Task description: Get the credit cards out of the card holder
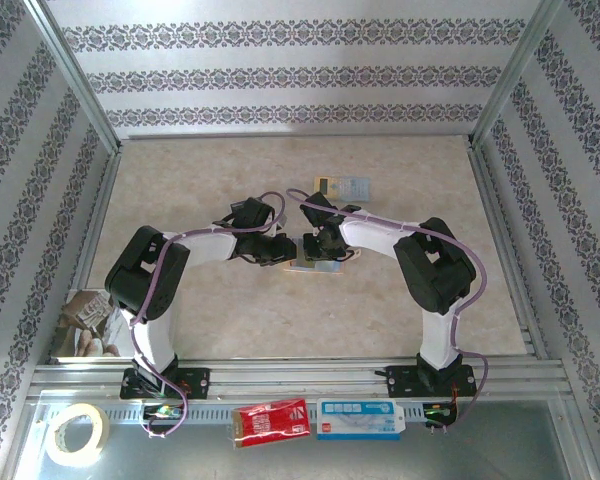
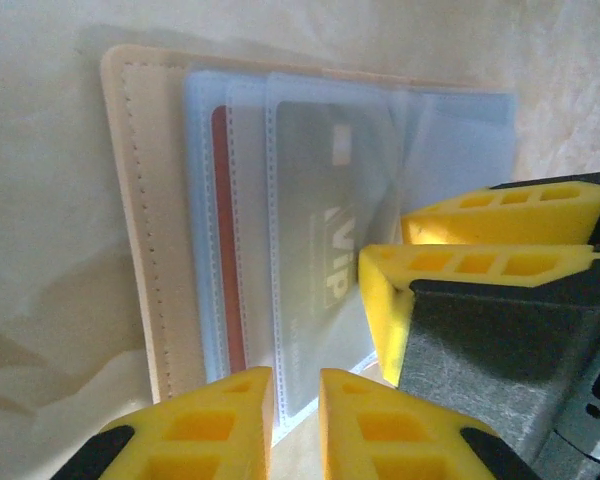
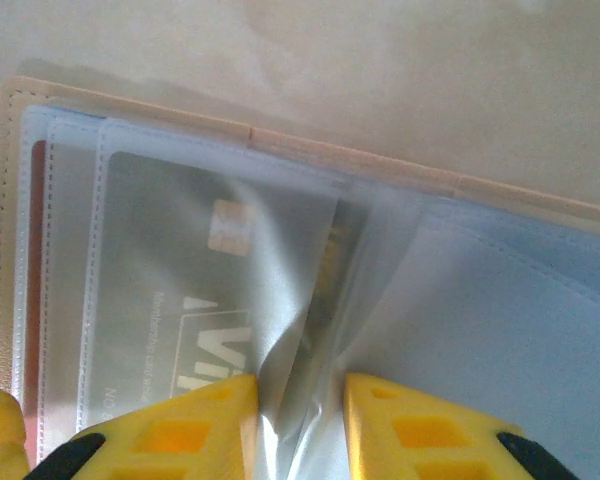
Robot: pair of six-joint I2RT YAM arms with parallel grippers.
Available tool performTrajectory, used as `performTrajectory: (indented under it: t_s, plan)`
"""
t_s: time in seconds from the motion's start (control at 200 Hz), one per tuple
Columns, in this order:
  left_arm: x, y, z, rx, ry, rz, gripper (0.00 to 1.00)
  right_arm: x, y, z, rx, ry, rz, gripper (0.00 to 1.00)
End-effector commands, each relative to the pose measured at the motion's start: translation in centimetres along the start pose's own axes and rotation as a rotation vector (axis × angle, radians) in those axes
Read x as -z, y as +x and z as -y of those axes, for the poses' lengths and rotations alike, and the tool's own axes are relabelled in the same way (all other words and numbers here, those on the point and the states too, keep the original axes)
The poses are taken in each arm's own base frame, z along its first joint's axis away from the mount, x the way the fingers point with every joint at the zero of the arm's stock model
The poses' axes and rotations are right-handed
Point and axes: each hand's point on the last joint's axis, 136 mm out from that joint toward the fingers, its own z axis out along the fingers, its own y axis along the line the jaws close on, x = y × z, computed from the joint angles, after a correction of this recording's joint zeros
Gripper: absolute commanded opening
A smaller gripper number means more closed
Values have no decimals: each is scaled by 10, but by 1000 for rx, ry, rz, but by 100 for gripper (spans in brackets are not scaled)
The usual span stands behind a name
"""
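Observation:
The card holder (image 1: 315,266) lies open mid-table, with a tan stitched edge (image 2: 145,220) and frosted pale-blue sleeves (image 3: 500,300). One credit card (image 2: 320,230) with pale "VIP" lettering and a chip (image 3: 180,280) sits inside a sleeve. A reddish card edge (image 2: 225,200) shows under the sleeves further left. My left gripper (image 2: 295,385) straddles the near edge of that sleeve with a narrow gap. My right gripper (image 3: 300,390) is partly closed around crumpled, bunched-up sleeve plastic beside the card. Its yellow fingers (image 2: 460,265) reach in from the right. Both grippers (image 1: 290,250) (image 1: 320,248) meet over the holder.
A yellow-and-pale-blue flat rectangle (image 1: 342,185) lies just behind the holder. On the near shelf are a tape roll (image 1: 77,432), a red packet (image 1: 270,420) and a blue-white box (image 1: 360,418). A printed sheet (image 1: 90,315) sits at the left edge. Patterned walls enclose the table.

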Motion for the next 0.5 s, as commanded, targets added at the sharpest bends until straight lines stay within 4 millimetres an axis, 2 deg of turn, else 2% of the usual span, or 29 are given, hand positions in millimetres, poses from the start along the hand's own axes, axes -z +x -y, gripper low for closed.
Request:
performTrajectory:
  t_s: [0.0, 0.095, 0.305, 0.495]
  plan:
    - [0, 4, 3, -15, -24, -19, 19, -14, 20, 24, -35, 67, -68, 30]
    - [-6, 6, 10, -9, 20, -36, 20, -14, 21, 24, -39, 62, -69, 30]
    - [-12, 7, 9, -12, 9, -43, 20, -14, 20, 23, -50, 49, -70, 30]
    - [-16, 10, -14, -6, -94, -50, 21, -13, 19, 21, -51, 41, -67, 30]
